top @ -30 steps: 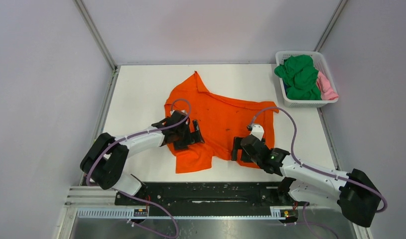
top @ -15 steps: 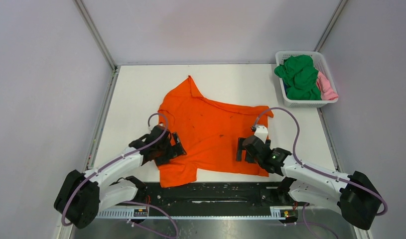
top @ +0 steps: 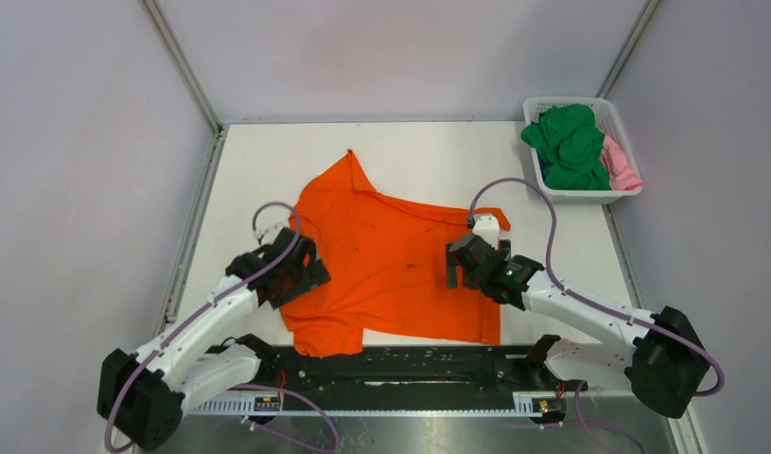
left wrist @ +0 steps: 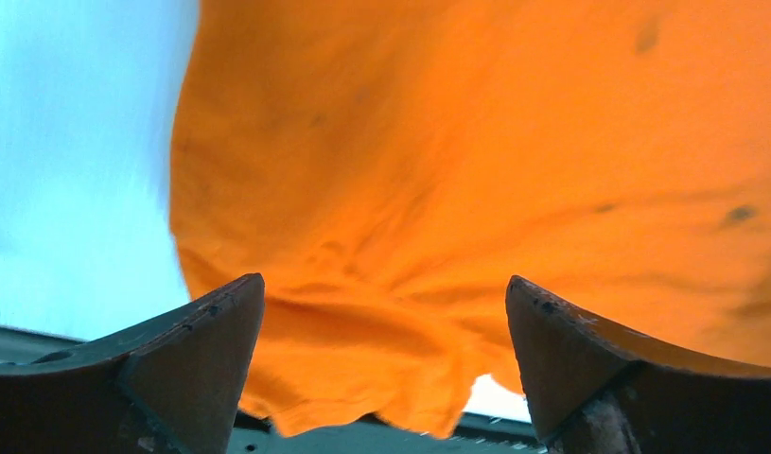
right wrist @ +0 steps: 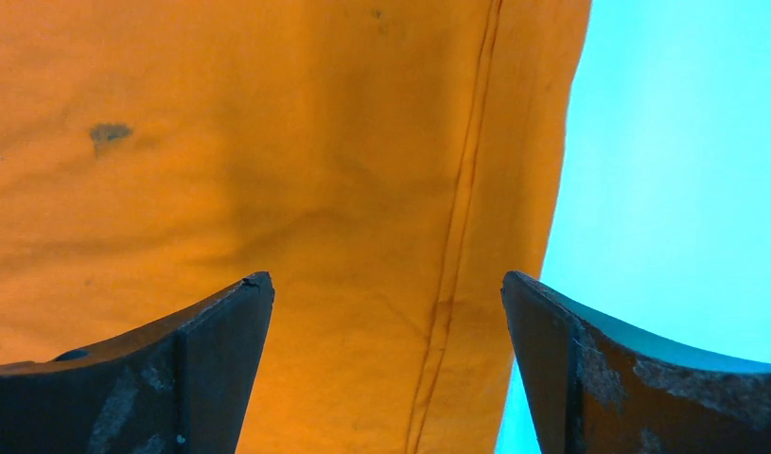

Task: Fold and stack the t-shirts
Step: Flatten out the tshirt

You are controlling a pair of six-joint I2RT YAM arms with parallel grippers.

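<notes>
The bright orange t-shirt (top: pixel 391 265) lies spread flat on the white table (top: pixel 268 161), with its lower hem at the right. It fills the left wrist view (left wrist: pixel 476 161) and the right wrist view (right wrist: pixel 268 142). My left gripper (top: pixel 301 281) hovers over the shirt's left edge. Its jaws stand wide open and hold nothing (left wrist: pixel 383 279). My right gripper (top: pixel 460 276) is over the shirt's right part, near the lower hem (right wrist: pixel 457 236). It is open and empty too (right wrist: pixel 386 275). Green t-shirts (top: pixel 570 142), a pink one (top: pixel 620 165) and a bit of blue (top: pixel 544 168) lie bunched in the basket.
The white lattice basket (top: pixel 575 197) stands at the far right corner of the table. A black rail (top: pixel 410 364) runs along the near edge, just below the shirt. Grey walls close in the table on three sides.
The orange shirt has slid left and toward the near edge and lies flatter. My left gripper has moved left and nearer with it. My right gripper has shifted slightly away from me.
</notes>
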